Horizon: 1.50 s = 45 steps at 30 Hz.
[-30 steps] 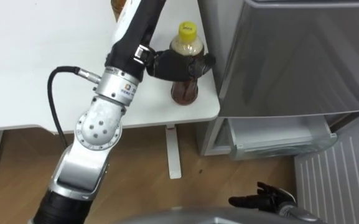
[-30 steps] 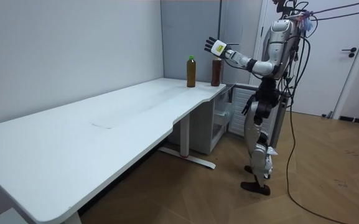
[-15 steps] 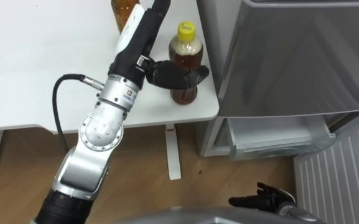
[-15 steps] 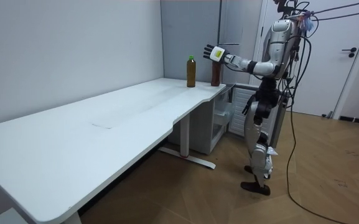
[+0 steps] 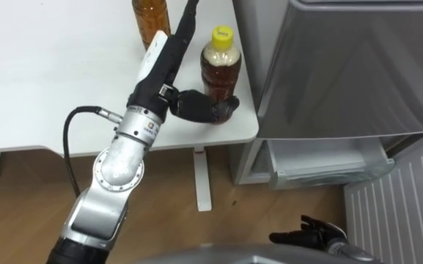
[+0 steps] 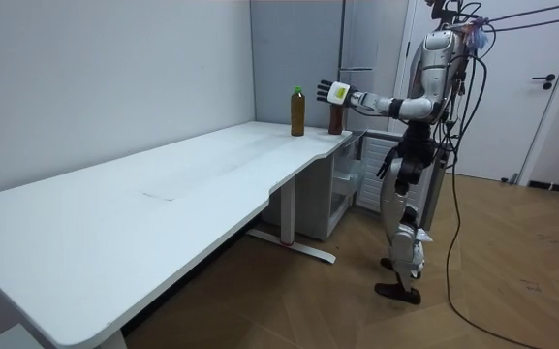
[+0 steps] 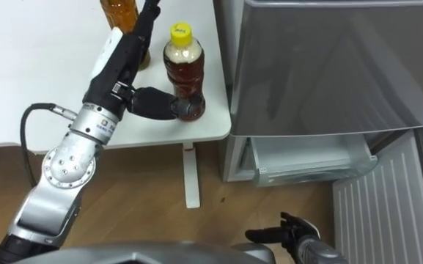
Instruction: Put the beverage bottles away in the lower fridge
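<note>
The robot stands by the near right corner of the white table [image 5: 42, 88], next to the grey fridge [image 5: 358, 66]. A brown bottle [image 5: 220, 66] with a yellow cap stands up straight at that corner. A second bottle [image 5: 150, 15] stands farther back, near the right edge, partly behind the arm.

The left hand [image 5: 193, 107] reaches out over the table to the brown bottle. Its dark fingers [image 5: 226, 108] are spread and loose, not closed round anything. From the head the thumb lies across the low part of the bottle, on its near side. In the room view the hand hangs up by the bottle's top. You cannot tell if the fingers touch it.

The bottom part of the fridge is open, and a white drawer [image 5: 321, 165] shows inside. The right hand [image 5: 310, 236] hangs low beside it, with its fingers loose
</note>
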{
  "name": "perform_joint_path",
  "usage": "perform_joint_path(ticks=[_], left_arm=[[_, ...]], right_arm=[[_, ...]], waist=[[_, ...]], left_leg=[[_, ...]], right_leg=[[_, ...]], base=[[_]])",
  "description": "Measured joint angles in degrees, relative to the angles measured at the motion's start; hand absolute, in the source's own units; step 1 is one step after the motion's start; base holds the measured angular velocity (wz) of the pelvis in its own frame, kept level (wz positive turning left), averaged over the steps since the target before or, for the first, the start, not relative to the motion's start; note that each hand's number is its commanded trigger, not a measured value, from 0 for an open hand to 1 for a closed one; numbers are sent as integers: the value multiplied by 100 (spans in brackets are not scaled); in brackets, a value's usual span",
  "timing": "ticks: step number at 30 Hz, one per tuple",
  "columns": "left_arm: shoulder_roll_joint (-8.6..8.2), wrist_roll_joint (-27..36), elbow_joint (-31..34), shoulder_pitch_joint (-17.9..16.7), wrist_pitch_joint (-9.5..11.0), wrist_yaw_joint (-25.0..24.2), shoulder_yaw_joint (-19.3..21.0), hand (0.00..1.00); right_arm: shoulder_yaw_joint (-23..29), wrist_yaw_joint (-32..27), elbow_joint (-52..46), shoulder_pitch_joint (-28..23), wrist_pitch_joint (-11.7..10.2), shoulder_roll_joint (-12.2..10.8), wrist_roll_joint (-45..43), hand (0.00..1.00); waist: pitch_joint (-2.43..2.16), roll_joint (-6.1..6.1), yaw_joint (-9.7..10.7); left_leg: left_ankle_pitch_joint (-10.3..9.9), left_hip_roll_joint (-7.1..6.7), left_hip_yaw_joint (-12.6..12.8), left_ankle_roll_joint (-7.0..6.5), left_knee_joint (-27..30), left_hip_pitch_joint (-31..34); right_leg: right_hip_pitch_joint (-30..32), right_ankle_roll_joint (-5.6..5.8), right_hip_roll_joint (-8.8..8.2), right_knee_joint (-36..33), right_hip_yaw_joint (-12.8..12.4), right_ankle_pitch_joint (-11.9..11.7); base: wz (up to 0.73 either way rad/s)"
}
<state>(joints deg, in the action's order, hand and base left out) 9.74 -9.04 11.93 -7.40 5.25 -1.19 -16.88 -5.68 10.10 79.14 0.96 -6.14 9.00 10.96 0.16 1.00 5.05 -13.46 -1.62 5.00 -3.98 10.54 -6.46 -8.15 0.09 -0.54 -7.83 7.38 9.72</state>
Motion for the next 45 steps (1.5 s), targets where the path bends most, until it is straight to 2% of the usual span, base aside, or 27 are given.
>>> perform_joint_path(ticks=[7, 16, 25, 29, 32, 38, 41, 45], left_arm=[[2, 386, -304, 0, -35, -78, -14, 0], [-4, 1643, -478, 2, -37, -448, 12, 0], [-2, 1853, -504, 5, -43, -661, 27, 0], [7, 2023, -508, 10, -147, -703, 117, 0], [16, 2411, -522, 38, -173, -710, 213, 0], [18, 2633, -617, 77, -176, -682, 367, 0], [11, 2632, -752, 153, -285, -667, 438, 0], [10, 2633, -751, 163, -296, -640, 568, 0]], right_arm=[[-83, -2, -1, 4, 1, 4, 2, 0], [-106, 6, -37, -9, 1, -25, -3, 0], [-106, -70, -155, -50, 1, -26, -117, 0], [-90, -86, -206, -43, 4, -25, -249, 0], [-90, -125, -209, -43, 8, -31, -241, 0], [-88, -171, -260, -44, 13, -48, -240, 0], [-43, -182, -281, -37, 93, -51, -240, 0], [37, -190, -312, -37, 189, -66, -236, 0]], waist=[[-3, 23, -19], [10, 98, -58], [12, 78, -53], [12, 49, -46], [32, 55, -41], [72, 66, -27], [68, 59, -5], [61, 46, 55]], left_leg=[[0, 0, -7, 0, 0, 1], [0, -2, 3, 0, 7, -14], [-1, 2, 37, 0, 0, -15], [0, 6, 50, 0, -7, -23], [0, 8, 59, 0, -2, -29], [0, 10, 99, 0, -7, -29], [-1, 11, 101, 0, -5, -16], [-1, 12, 102, 0, -10, -3]], right_leg=[[2, 0, 1, -2, -8, 0], [-5, 0, 1, -2, -75, 0], [6, 0, 7, -1, -112, 0], [10, 0, 10, -1, -136, 0], [2, 0, 9, 1, -143, 0], [11, 0, 11, -2, -175, 0], [23, 0, 13, -3, -174, 0], [40, 0, 15, -3, -174, 0]], base=[[0], [0], [0], [-1], [0], [-1], [0], [0]])
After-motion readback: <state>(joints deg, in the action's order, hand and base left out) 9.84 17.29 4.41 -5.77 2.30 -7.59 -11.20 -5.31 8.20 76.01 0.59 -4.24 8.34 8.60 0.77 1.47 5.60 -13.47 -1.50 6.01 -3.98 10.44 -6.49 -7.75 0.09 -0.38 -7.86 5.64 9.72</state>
